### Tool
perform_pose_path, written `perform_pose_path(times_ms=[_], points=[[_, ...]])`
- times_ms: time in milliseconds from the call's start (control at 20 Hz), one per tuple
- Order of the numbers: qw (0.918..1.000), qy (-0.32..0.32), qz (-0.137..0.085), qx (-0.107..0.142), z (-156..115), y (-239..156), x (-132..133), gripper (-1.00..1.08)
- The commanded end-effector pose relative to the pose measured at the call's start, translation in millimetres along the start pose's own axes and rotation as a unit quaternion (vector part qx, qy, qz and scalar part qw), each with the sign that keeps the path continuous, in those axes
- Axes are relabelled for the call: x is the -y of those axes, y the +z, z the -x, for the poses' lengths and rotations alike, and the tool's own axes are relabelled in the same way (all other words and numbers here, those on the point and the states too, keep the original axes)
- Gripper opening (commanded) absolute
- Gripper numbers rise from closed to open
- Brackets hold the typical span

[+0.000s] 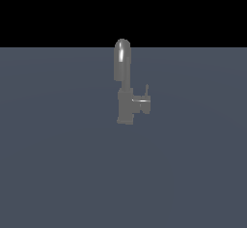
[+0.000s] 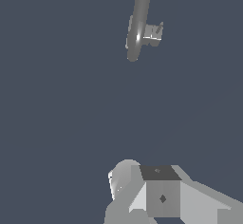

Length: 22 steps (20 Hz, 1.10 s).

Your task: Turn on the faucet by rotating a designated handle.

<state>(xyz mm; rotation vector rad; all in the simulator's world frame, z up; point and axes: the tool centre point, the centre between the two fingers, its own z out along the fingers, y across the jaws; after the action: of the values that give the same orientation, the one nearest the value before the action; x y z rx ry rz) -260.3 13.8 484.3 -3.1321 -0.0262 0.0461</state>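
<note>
No readable text, labels, brands, numbers or signs in either view. Faucet [image 1: 126, 94] is plain glossy grey, handle [image 1: 144, 101] at its 3 o'clock is unmarked too. Floor [image 1: 58, 164] is uniform blue-grey, no print. Only mark: a small dark diamond on the grey block [image 2: 163, 198] in the wrist view, a shape, not a character.

Worktop [image 1: 58, 164]: flat, plain slate blue-grey, matte, filling the lower part of the exterior view.
Backdrop [image 1: 48, 9]: solid black band above the worktop's far edge.
</note>
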Motion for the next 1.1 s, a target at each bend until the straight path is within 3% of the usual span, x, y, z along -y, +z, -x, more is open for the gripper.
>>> perform_pose_path(times_ms=[0,550,1050], points=[[1.0000,0.000,0.000,0.000,0,0,0,-1.00],[0.9994,0.021,-0.020,0.017,-17,1,0,-1.00],[0.9918,0.078,-0.077,0.065,-64,8,-4,-1.00]])
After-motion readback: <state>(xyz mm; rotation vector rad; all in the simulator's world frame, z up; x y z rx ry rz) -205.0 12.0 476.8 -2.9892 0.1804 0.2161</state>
